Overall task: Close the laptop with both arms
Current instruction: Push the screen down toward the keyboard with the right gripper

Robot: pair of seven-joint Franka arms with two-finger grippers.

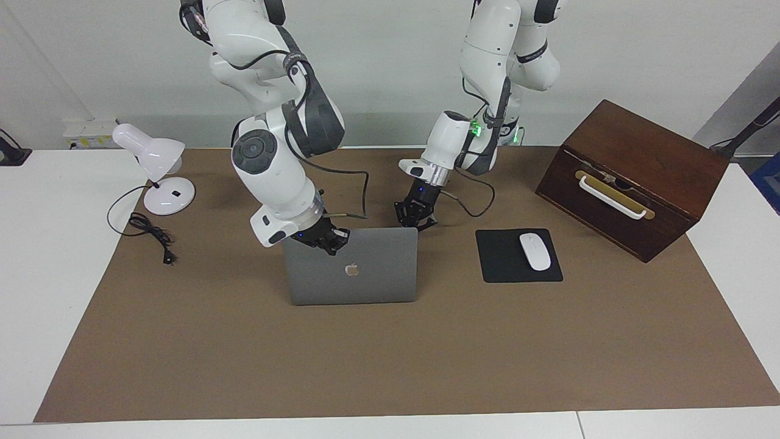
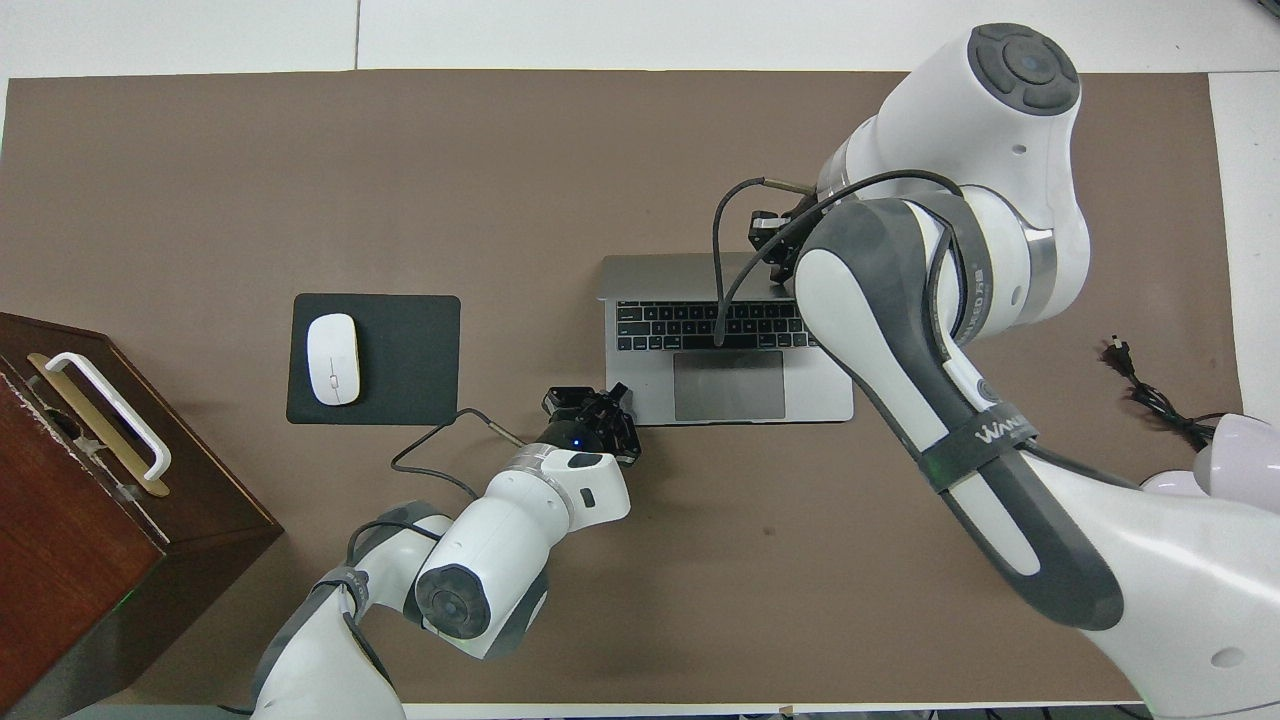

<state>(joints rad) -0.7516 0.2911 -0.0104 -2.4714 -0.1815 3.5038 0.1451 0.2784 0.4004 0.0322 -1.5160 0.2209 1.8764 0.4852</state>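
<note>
The silver-grey laptop [image 1: 365, 274] stands open at the middle of the brown mat, its lid upright with the apple logo turned away from the robots. Its dark keyboard and trackpad show in the overhead view [image 2: 680, 325]. My right gripper [image 1: 329, 241] is at the lid's top edge, near the corner toward the right arm's end; it also shows in the overhead view [image 2: 772, 245]. My left gripper [image 1: 415, 224] is open and empty, low over the laptop base's corner nearest the robots at the left arm's end [image 2: 590, 400].
A black mouse pad [image 1: 506, 262] with a white mouse [image 1: 535, 251] lies beside the laptop toward the left arm's end. A brown wooden box [image 1: 634, 177] with a white handle stands past it. A white desk lamp [image 1: 155, 158] and its cable [image 1: 149, 235] are at the right arm's end.
</note>
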